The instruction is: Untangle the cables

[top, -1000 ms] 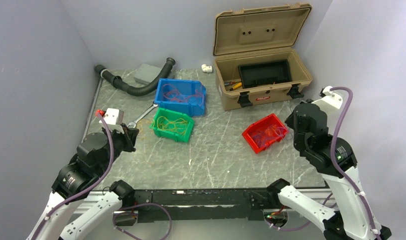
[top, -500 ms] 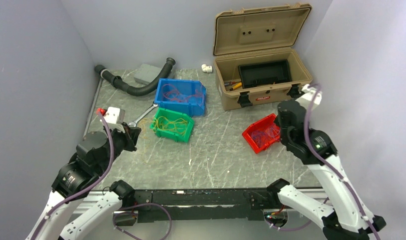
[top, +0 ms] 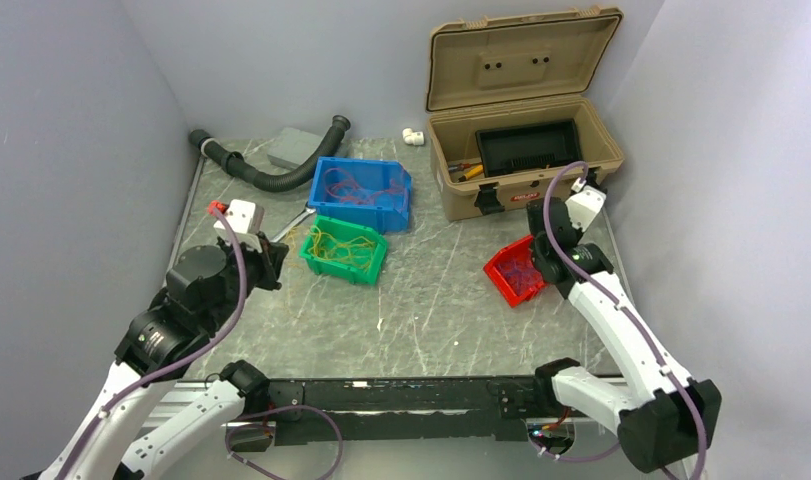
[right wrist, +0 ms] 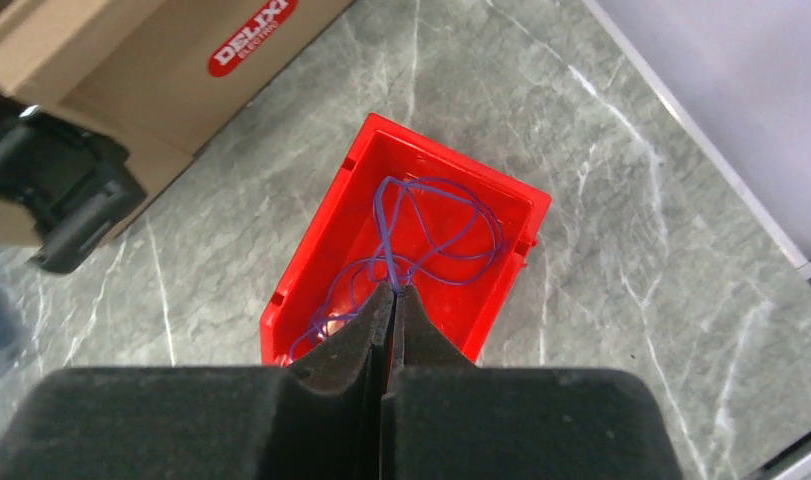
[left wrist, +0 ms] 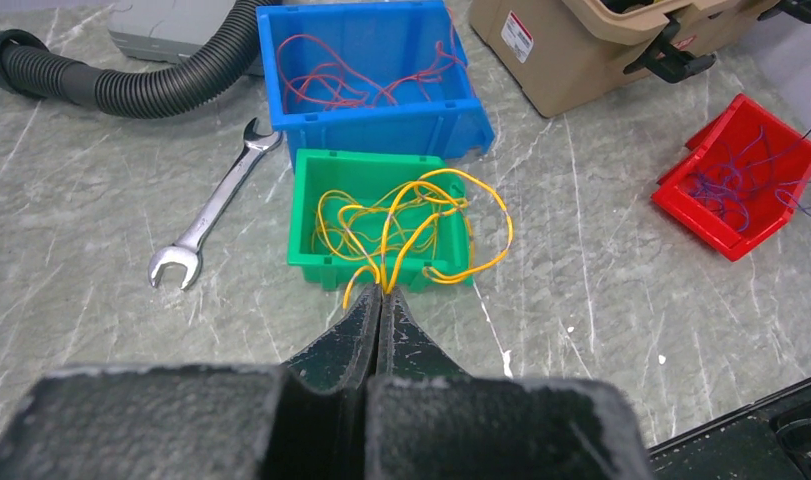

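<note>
The left gripper (left wrist: 381,300) had its jaws pinching yellow cables (left wrist: 411,215) above the green bin (left wrist: 311,268). The right gripper (right wrist: 392,295) had its jaws pinching a purple cable (right wrist: 386,235) over the red bin (right wrist: 421,155), beside the toolbox's red DELIXI label (right wrist: 249,37).

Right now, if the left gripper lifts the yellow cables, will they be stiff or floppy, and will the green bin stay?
Probably floppy: the yellow cables lie in loose loops drooping over the green bin's front wall. They look tangled, so the whole bunch likely follows the left gripper. The small plastic bin seems light and may drag along.
</note>
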You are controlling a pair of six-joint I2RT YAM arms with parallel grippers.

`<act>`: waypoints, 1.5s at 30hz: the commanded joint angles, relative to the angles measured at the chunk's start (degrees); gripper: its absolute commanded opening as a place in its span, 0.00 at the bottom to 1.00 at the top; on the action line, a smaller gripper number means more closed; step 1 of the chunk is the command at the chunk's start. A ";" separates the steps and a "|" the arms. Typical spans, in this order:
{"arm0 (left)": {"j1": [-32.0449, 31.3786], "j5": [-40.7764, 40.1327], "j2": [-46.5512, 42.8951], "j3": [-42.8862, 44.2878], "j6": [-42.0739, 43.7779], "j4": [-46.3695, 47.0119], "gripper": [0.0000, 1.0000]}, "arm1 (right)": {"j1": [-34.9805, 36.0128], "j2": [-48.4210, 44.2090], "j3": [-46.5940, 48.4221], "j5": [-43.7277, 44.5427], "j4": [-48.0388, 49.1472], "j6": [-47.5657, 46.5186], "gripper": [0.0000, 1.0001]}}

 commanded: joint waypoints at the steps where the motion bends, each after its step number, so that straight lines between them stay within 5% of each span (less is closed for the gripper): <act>1: 0.20 0.68 2.13 1.78 2.00 4.16 0.00 | -6.58 2.70 -3.28 -8.42 9.92 0.28 0.00; 12: 0.20 1.50 5.52 1.45 3.16 7.06 0.00 | -11.95 9.23 -11.69 -13.56 19.65 6.82 0.00; 27: 0.23 2.45 6.93 1.85 3.64 7.13 0.00 | -13.64 15.84 -13.88 -3.04 18.25 19.79 0.00; 34: 0.20 2.84 8.60 1.94 3.63 8.21 0.00 | -18.82 19.91 -11.31 -8.99 15.15 30.88 0.00; 39: 0.21 3.12 9.86 2.64 3.99 8.72 0.00 | -18.86 18.37 -10.44 -9.71 16.17 30.41 0.00; 40: 0.26 3.30 10.13 2.62 3.97 8.94 0.00 | -18.86 17.59 -10.28 -9.68 16.22 29.03 0.02; 43: 0.20 3.97 10.99 2.70 3.85 9.32 0.00 | -18.83 13.15 -10.21 -10.60 17.44 23.39 0.28; 45: 0.22 4.72 11.90 2.70 3.62 10.13 0.00 | -18.87 9.81 -9.92 -9.88 16.04 22.20 0.31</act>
